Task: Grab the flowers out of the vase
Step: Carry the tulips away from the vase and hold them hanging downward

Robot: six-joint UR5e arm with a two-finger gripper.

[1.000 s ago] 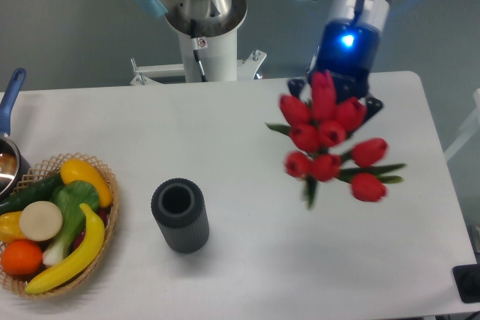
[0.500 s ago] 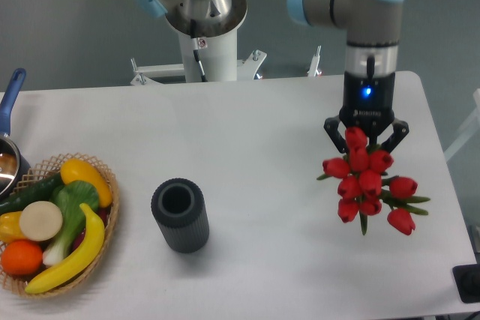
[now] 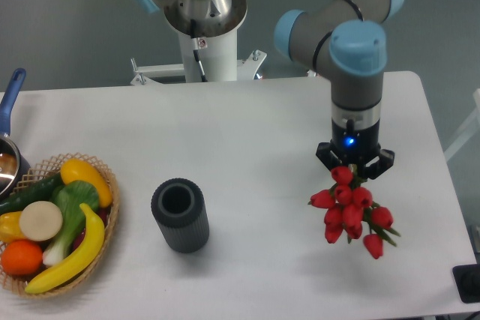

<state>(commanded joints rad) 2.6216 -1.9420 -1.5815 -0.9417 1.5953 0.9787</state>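
— Holding anything, that pincer (image 3: 353, 172)?

— Yes, its two fingers are closed on the top of the flowers (image 3: 351, 210), a bunch of red tulip buds with bits of green leaf. The bunch hangs right under the pincer, low over the table (image 3: 255, 125), towards its right side. I cannot tell whether the lowest buds touch the top.

— Any writing on it?

— None that I can read. A blue light glows on the black body just above the fingers. Further off, a small sticker on the white robot base (image 3: 204, 50) is too small to make out.

— Where is the vase?

— The vase (image 3: 180, 214) stands upright well to the left of the pincer and slightly nearer the camera, well apart from the flowers. It is dark grey and ribbed, with its dark mouth open and nothing showing inside.

— And beyond that?

— Far left of the pincer, a wicker basket (image 3: 103, 230) holds a banana, a yellow pepper, an orange, a cucumber and leafy greens. Behind the basket, at the table's edge, sits a metal pot (image 3: 9, 161) with a blue handle; its contents are not clear.
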